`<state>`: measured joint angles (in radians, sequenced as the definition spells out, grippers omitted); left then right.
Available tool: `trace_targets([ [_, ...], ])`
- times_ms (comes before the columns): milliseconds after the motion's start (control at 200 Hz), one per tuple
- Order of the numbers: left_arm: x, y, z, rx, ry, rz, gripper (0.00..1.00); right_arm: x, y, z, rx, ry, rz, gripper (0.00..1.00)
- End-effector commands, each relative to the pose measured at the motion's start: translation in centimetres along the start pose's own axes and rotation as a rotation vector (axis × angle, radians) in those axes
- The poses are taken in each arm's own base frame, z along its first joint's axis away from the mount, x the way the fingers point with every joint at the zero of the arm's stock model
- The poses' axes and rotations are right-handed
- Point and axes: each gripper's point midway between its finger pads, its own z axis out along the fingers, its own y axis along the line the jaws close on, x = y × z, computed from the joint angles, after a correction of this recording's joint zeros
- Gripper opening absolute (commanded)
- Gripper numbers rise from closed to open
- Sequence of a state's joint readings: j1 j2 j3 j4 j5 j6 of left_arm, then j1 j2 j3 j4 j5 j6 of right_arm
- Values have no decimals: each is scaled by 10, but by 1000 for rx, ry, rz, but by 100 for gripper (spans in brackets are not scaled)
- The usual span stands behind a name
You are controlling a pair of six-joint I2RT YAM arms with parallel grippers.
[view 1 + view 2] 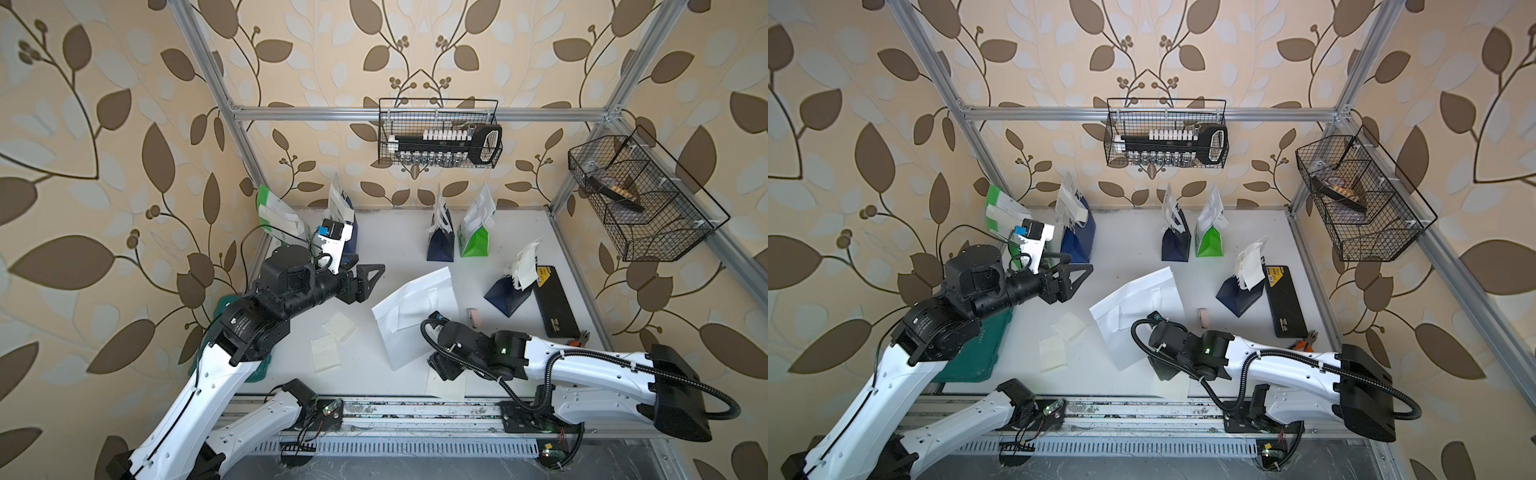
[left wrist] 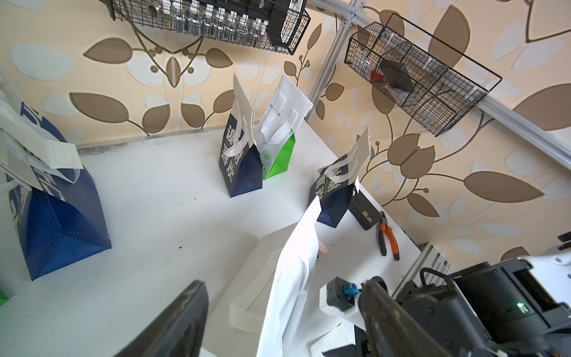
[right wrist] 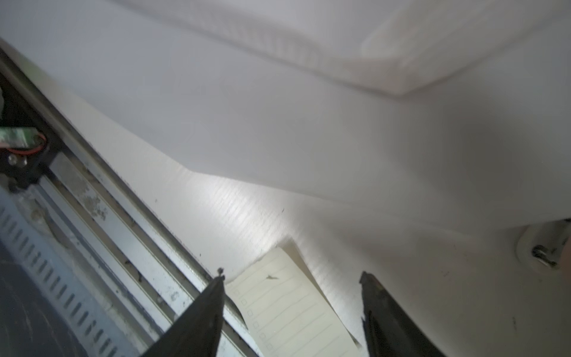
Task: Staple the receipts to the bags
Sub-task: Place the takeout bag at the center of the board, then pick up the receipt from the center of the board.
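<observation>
- Right hand (image 3: 290, 275) is hovering, jaws apart, over a receipt (image 3: 278, 312) at the desk (image 3: 241, 210) edge; a clumsy nudge risks pushing it off.
- Left hand (image 1: 368, 284) is waiting, jaws apart.

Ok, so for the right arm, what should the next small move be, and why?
Probably lower the right gripper and close it on the receipt. The jaws stand open with that loose slip lying between the fingertips at the front edge of the table. The white bag stands upright just beside it, so the slip would seem to be meant for that bag.
</observation>
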<state>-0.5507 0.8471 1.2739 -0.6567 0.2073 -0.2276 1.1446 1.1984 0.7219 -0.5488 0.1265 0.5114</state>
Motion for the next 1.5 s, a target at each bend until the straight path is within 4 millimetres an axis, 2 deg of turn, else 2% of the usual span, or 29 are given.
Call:
trace_targets([
  [0, -15, -10, -20, 27, -73, 24, 80, 27, 3, 2, -25, 120, -30, 72],
  [220, -15, -12, -21, 33, -67, 30, 80, 32, 8, 38, 28, 197, -107, 77],
  [290, -15, -12, -22, 30, -66, 32, 80, 33, 3, 46, 82, 215, -109, 77],
  [435, -17, -12, -27, 21, -77, 41, 80, 43, 1, 62, 130, 278, -112, 71],
  [540, -19, -12, -32, 17, -87, 51, 80, 67, 9, 79, 109, 362, -108, 53],
  [610, -20, -13, -34, 20, -87, 51, 80, 80, 12, 88, 104, 388, -95, 31],
  [660, -20, -15, -36, 28, -90, 54, 80, 89, 15, 94, 104, 408, -99, 23],
  [745, -20, -16, -38, 32, -92, 56, 80, 92, 13, 97, 141, 405, -117, 5],
  [820, -19, -16, -39, 30, -91, 56, 80, 87, 8, 95, 161, 368, -112, 0],
  [930, -18, -16, -40, 34, -97, 53, 80, 62, 1, 79, 208, 255, -122, 0],
  [1040, -18, -13, -40, 25, -105, 52, 80, 24, 0, 52, 214, 73, -106, 0],
  [1190, -15, -15, -35, 41, -94, 52, 81, -25, -1, 0, 212, -177, -90, 0],
  [1330, -16, -13, -26, 37, -86, 63, 83, -71, -5, -59, 219, -416, -77, 0],
  [1414, -16, -12, -13, 39, -66, 77, 85, -95, -8, -88, 254, -542, -91, 0],
  [1494, -16, -8, 5, 32, -38, 91, 86, -118, -6, -107, 283, -639, -116, 0],
])
